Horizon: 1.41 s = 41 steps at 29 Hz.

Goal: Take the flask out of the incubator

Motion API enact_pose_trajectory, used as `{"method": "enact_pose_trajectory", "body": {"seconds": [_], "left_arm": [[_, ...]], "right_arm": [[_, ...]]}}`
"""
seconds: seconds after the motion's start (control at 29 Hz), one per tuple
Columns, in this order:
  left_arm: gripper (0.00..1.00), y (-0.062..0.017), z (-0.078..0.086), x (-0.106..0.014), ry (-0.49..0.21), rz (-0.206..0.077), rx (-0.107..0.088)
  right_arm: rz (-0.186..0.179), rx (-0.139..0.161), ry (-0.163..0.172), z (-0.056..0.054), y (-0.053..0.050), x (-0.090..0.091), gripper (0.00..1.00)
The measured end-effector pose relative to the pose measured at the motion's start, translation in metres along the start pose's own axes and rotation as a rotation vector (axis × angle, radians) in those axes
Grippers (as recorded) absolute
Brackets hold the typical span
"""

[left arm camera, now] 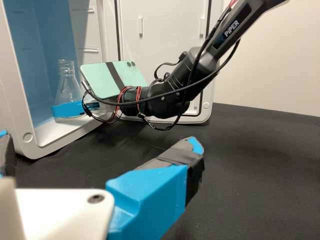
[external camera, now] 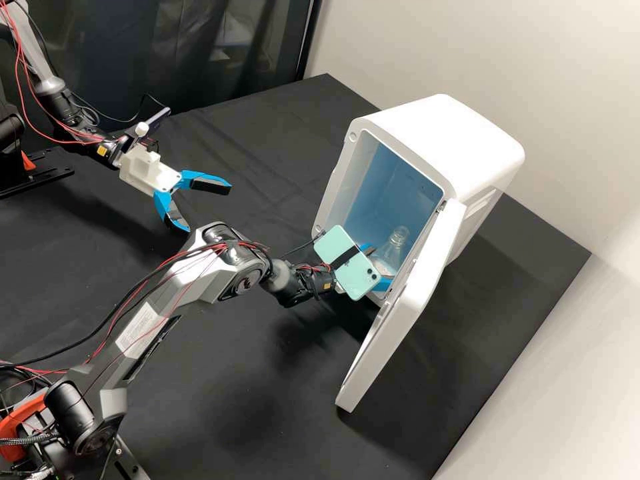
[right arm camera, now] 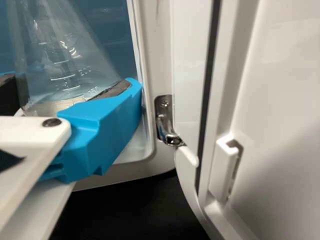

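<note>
- High view: the white incubator stands on the black table towards its right edge. Its door is swung wide open.
- The flask stands upright inside on the blue-lined floor, close to the hinge side.
- The right arm stretches from the near left corner to the opening. A mint-green phone strapped to its wrist covers most of the right gripper.
- The left gripper hangs above the table well apart from the incubator. Its blue fingers are spread and hold nothing.
- Left wrist view: the clear flask stands just inside the incubator's front edge. A blue finger of the right gripper lies across the front of its base.
- Red and black cables loop around the right arm's wrist behind the phone.
- Right wrist view: the base of the flask sits between the right gripper's fingers. The dark pad of one blue finger presses against the glass, so the fingers are clenched on the flask.
- A metal hinge joins the incubator wall to the door just beside that finger.
</note>
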<state>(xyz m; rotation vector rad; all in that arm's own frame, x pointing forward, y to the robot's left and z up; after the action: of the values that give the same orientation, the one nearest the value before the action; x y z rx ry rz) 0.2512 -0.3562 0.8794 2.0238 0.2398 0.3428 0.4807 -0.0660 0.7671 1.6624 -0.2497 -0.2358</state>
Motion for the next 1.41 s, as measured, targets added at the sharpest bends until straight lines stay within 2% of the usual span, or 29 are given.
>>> {"method": "enact_pose_trajectory", "body": {"seconds": [0.31,0.34,0.9,1.14,1.27,1.41], "left_arm": [[1.0,0.0,0.0,0.0,0.0,0.0,0.0],[1.0,0.0,0.0,0.0,0.0,0.0,0.0],[1.0,0.0,0.0,0.0,0.0,0.0,0.0],[1.0,0.0,0.0,0.0,0.0,0.0,0.0],[1.0,0.0,0.0,0.0,0.0,0.0,0.0],[1.0,-0.0005,0.002,0.0,-0.006,-0.002,0.001]], "right_arm": [[-0.001,0.005,0.001,0.0,0.0,0.0,0.0],[-0.001,0.005,0.001,0.0,0.0,0.0,1.0],[-0.003,0.003,0.003,-0.001,-0.001,0.0,1.0],[-0.01,0.003,0.006,-0.007,0.002,0.006,1.0],[-0.022,-0.012,0.004,-0.011,0.004,0.009,1.0],[-0.031,-0.012,0.002,-0.015,0.005,0.011,1.0]]}}
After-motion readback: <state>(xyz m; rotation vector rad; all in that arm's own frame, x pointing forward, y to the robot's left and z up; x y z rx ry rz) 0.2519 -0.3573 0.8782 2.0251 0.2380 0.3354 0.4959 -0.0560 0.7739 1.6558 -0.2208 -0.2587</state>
